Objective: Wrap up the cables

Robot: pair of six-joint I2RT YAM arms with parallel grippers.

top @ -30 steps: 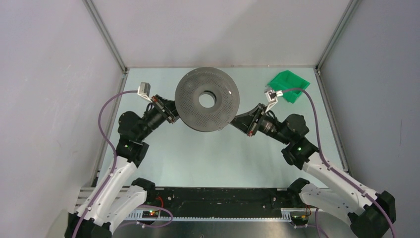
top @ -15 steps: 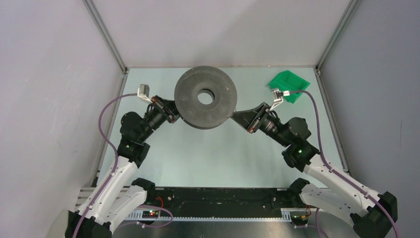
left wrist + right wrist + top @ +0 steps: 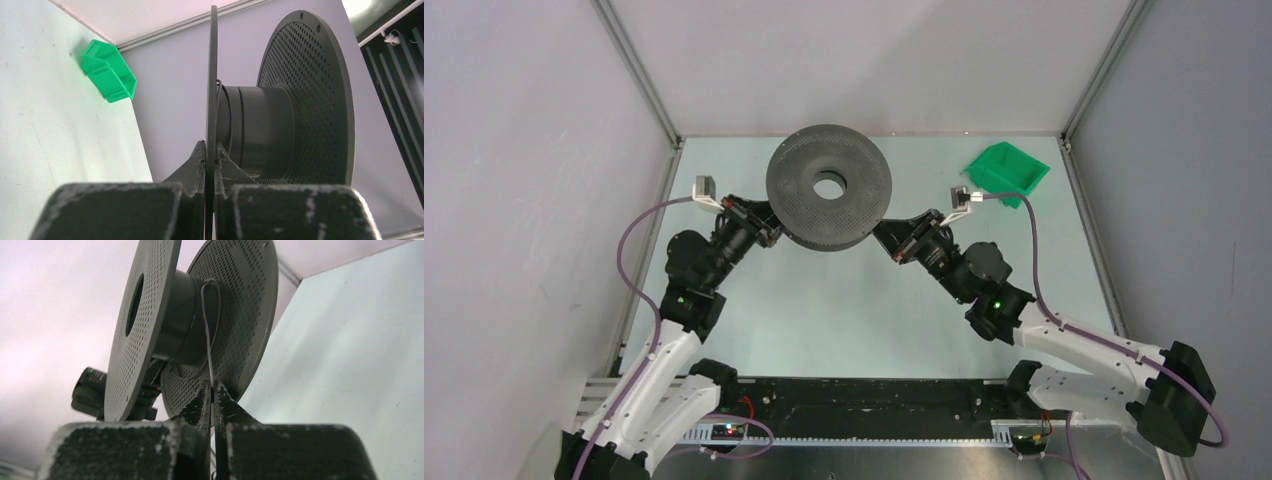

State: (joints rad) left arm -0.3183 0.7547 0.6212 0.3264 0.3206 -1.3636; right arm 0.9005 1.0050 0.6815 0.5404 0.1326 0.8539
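Observation:
A dark grey round spool (image 3: 828, 188) with two perforated discs is held above the table at the back middle. My left gripper (image 3: 772, 222) is shut on the rim of its lower disc (image 3: 212, 75), seen edge-on in the left wrist view, where the gripper (image 3: 210, 150) pinches it. My right gripper (image 3: 882, 237) is just right of the spool and shut on the thin cable (image 3: 207, 340). The strand runs up from the right gripper (image 3: 212, 386) to the spool's hub (image 3: 187, 320) and loops around it. A thin turn also shows on the hub (image 3: 220, 95) in the left wrist view.
A green bin (image 3: 1006, 171) sits at the back right of the pale green table (image 3: 824, 310); it also shows in the left wrist view (image 3: 109, 70). Grey walls with metal frame rails close in the back and sides.
The spool has shifted left and back with the left gripper. The right arm has swung left and nearer the spool, still pinching the cable.

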